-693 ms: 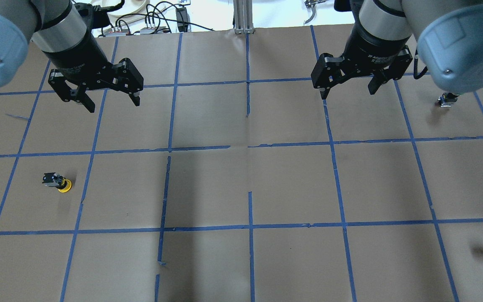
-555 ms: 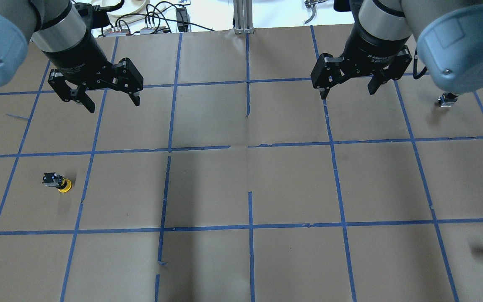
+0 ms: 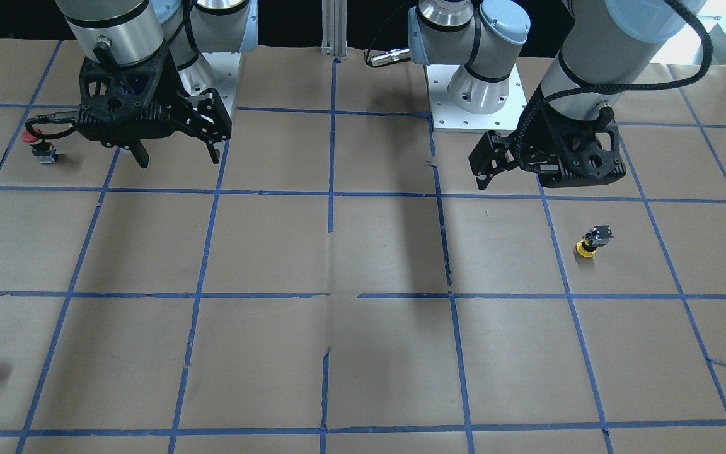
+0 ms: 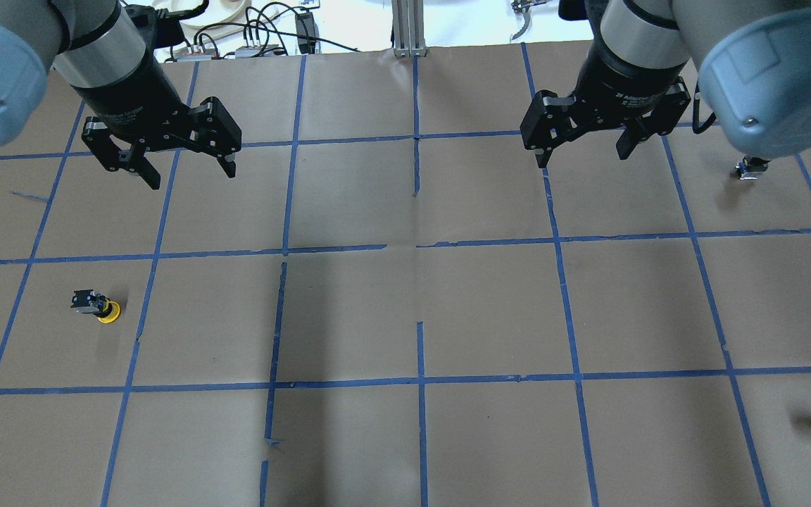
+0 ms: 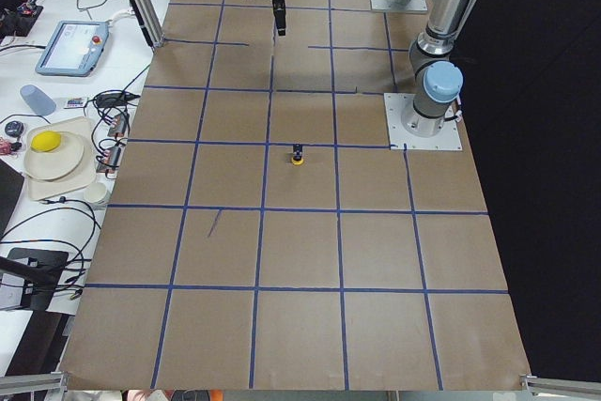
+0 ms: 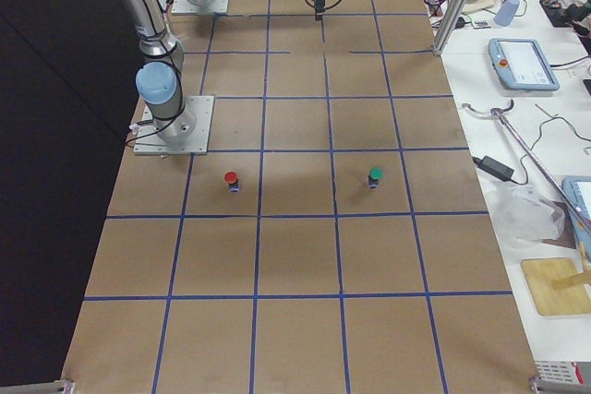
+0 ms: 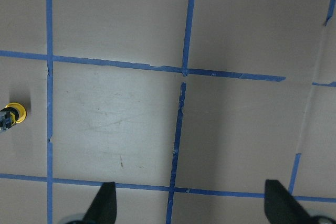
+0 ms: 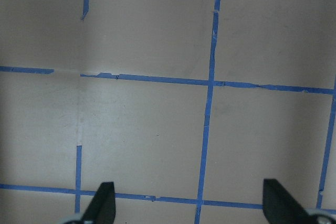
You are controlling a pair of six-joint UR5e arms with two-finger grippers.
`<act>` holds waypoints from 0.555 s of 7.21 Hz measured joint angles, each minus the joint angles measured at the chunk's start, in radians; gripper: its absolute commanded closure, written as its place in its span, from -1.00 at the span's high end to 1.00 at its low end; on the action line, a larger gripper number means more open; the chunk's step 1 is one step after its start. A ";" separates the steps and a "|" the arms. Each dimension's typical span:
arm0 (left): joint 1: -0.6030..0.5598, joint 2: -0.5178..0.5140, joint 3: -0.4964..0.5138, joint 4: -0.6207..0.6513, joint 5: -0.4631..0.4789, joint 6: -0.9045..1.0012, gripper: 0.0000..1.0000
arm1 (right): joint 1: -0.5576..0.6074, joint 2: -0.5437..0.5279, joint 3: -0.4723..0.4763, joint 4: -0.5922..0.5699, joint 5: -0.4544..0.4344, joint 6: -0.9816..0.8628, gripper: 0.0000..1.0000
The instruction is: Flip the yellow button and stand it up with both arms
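desk top (image 4: 490,310): brown kraft-looking paper, matt, few creases and seams near middle. grid tape (image 4: 419,380): blue, thin, papery, ragged and torn in spots. my left claw (image 4: 192,178) and right claw (image 4: 583,158): black, matt, plastic-looking. arm tubes (image 4: 106,49): silver metal, satin sheen. joint caps (image 4: 764,91): pale blue, smooth, soft gloss. yellow button (image 4: 98,305): cap smooth, plastic-looking, bit shiny; body black, dull. base plate (image 3: 457,120) by robot-side edge: flat pale metal.

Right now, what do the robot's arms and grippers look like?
The left arm and right arm are silver-grey tubes with light blue joint caps. The left gripper and right gripper are black and two-fingered. A black braided cable loops down the left arm.
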 measured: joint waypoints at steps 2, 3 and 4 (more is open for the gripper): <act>0.000 0.000 0.001 0.000 0.000 0.003 1.00 | 0.000 0.001 0.000 0.001 -0.001 -0.001 1.00; 0.000 0.000 0.002 0.001 0.001 0.006 1.00 | 0.000 0.001 0.000 0.001 -0.001 -0.002 1.00; 0.000 0.001 0.003 0.001 0.002 0.008 1.00 | 0.000 0.001 0.000 0.001 -0.001 -0.002 1.00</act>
